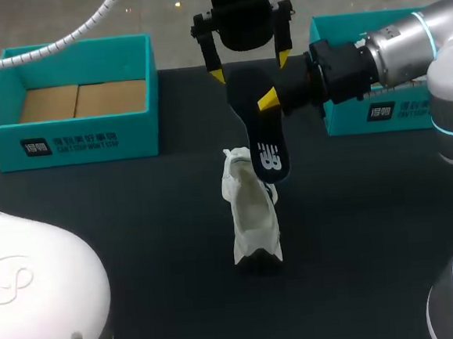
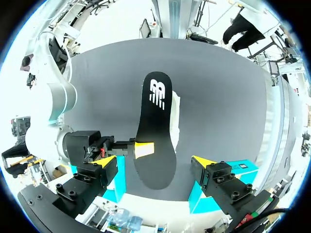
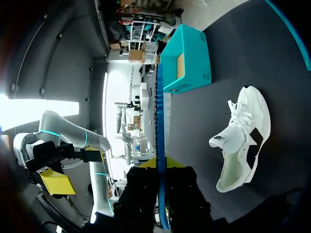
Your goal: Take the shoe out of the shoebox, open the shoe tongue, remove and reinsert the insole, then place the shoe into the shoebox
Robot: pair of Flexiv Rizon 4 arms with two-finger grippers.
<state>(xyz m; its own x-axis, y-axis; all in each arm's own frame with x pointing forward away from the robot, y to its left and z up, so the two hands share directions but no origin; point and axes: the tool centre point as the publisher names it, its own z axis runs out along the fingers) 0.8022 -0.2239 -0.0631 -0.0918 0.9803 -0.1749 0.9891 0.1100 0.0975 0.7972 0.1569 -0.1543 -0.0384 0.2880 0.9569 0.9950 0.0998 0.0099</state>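
Now, right arm: enters from the right edge of the head view, forearm about level, and reaches left to the upper centre.
Right end effector: clamped on the insole near one end, its yellow tips pinching the two faces.
Insole: black and held off the bench, slanting down from the grip. Its lower end lies over the shoe's upper end in the head view; contact cannot be told.
Left arm: the wrist shows at top centre, pointing down, and a large white part of the arm at lower left.
Left end effector: fingers apart, one on each side of the insole's gripped end, clear of it.
Shoe: white, on the bench at mid-frame, outside the box.
Shoebox: teal and open, upper left, well apart from the shoe.
Second teal box: upper right, behind the right arm.
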